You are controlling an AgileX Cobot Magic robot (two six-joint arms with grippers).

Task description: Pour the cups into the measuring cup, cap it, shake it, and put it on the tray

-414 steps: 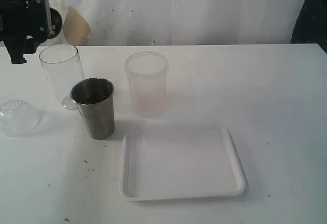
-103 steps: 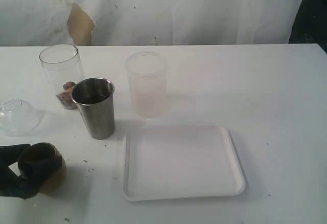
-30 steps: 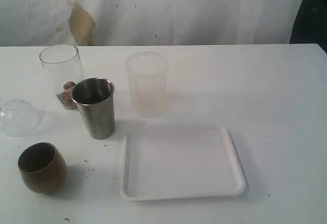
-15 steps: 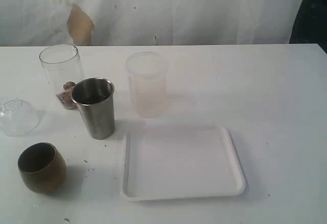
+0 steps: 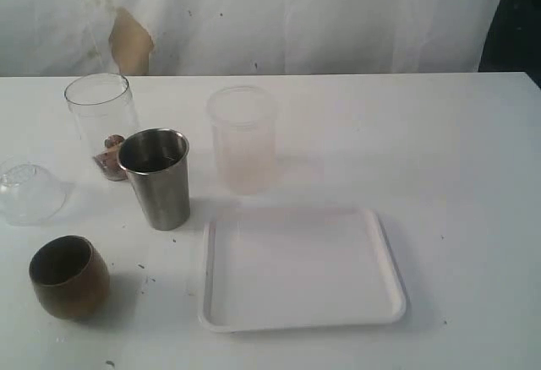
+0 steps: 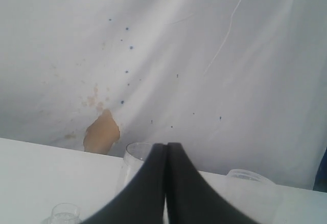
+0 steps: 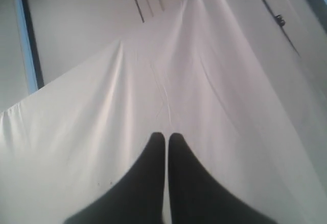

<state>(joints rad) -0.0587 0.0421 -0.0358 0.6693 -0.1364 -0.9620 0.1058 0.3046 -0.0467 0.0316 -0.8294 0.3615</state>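
Measuring cup (image 5: 101, 118): upright at the table's 10 o'clock, mouth open to receive; brown bits at the bottom.
Steel tumbler (image 5: 155, 180): just beside, at its 4 o'clock; likely poured next.
Brown cup (image 5: 68, 275): 8 o'clock, parked apart.
Tray (image 5: 300, 315): 4 o'clock, waiting.
Left gripper (image 6: 166, 146), right gripper (image 7: 166, 136): fingers pressed together, holding nothing.

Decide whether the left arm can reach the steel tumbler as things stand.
Probably yes: the steel tumbler stands left, open on its near side; only the measuring cup crowds it behind.
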